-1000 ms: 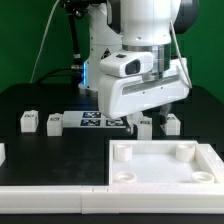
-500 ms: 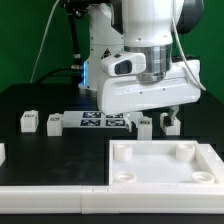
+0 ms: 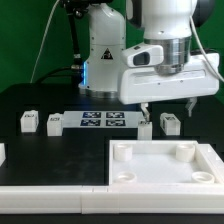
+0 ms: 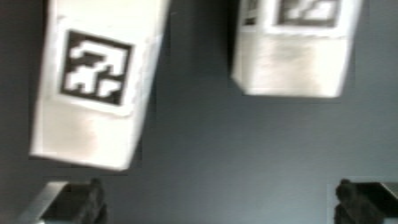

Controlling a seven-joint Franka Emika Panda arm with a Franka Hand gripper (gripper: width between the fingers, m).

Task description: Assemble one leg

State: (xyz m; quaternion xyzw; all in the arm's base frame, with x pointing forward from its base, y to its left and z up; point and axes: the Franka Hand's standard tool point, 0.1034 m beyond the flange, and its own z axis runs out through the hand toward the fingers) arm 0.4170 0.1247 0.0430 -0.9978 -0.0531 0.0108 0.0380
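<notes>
Several legs lie on the black table in the exterior view: two at the left (image 3: 28, 121) (image 3: 55, 122) and two at the right (image 3: 145, 127) (image 3: 170, 122). My gripper (image 3: 167, 106) hangs open and empty just above the two right legs, one finger over each side of the rightmost one. In the wrist view my gripper (image 4: 221, 205) is open with nothing between its dark fingertips (image 4: 75, 200). Two tagged white legs (image 4: 98, 85) (image 4: 294, 50) lie beyond them, apart from the fingers.
A flat white strip of square markers (image 3: 103, 121) lies between the leg pairs. The large white tray-like piece with round corner sockets (image 3: 165, 178) sits in front. A white part (image 3: 2, 152) shows at the left edge, and a white edge (image 3: 50, 195) runs along the front.
The arm has moved toward the exterior view's right and lifted a little. The gripper now hangs over the two right legs.
</notes>
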